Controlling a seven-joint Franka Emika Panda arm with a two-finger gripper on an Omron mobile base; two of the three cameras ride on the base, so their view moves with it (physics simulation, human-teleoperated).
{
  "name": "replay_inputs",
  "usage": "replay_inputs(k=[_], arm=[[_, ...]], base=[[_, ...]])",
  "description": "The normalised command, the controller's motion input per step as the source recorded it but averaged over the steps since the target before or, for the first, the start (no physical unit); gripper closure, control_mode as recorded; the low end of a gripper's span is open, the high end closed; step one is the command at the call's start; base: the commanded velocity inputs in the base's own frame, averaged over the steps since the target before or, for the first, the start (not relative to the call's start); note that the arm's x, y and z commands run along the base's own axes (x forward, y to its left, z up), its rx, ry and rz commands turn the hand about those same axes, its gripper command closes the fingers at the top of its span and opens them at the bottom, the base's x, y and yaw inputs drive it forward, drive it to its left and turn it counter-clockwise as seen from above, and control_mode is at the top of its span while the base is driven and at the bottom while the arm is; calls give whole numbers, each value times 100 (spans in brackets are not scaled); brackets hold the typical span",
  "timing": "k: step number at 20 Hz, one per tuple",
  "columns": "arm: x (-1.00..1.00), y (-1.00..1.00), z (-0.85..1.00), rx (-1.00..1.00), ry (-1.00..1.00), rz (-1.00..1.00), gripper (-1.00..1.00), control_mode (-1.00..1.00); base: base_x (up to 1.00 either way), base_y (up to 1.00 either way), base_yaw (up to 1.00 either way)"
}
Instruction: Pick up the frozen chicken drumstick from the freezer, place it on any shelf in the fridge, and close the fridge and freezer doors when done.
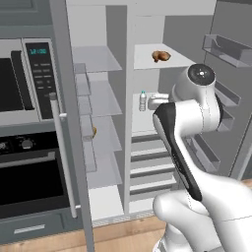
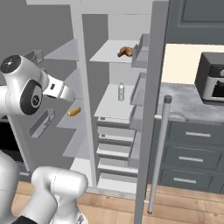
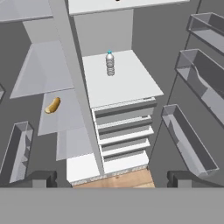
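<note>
Here the claw (image 3: 112, 178) was seen spread wide and empty, its two dark fingertips (image 3: 41, 178) far apart at the bottom of the hand view, held in front of the open fridge-freezer. The drumstick (image 3: 52, 105) was seen lying on a freezer shelf (image 3: 61, 118) in the left compartment, well apart from the claw. A bottle (image 3: 110, 63) was found upright on a fridge shelf (image 3: 127, 83) in the right compartment, above the drawers (image 3: 124, 131). A brown item (image 1: 161, 56) was noted on the shelf above it. Both doors (image 2: 151, 109) were left open.
</note>
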Motion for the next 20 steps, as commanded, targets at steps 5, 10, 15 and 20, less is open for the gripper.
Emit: replay_inputs(k=[5,10,15,20], arm=[[0,0,0,0,0,0,-100,100],[0,0,0,0,0,0,-100,100],[0,0,0,0,0,0,-100,100],[0,0,0,0,0,0,-100,100]], base=[[-6,0,0],[29,0,0],[8,0,0],[2,0,0]])
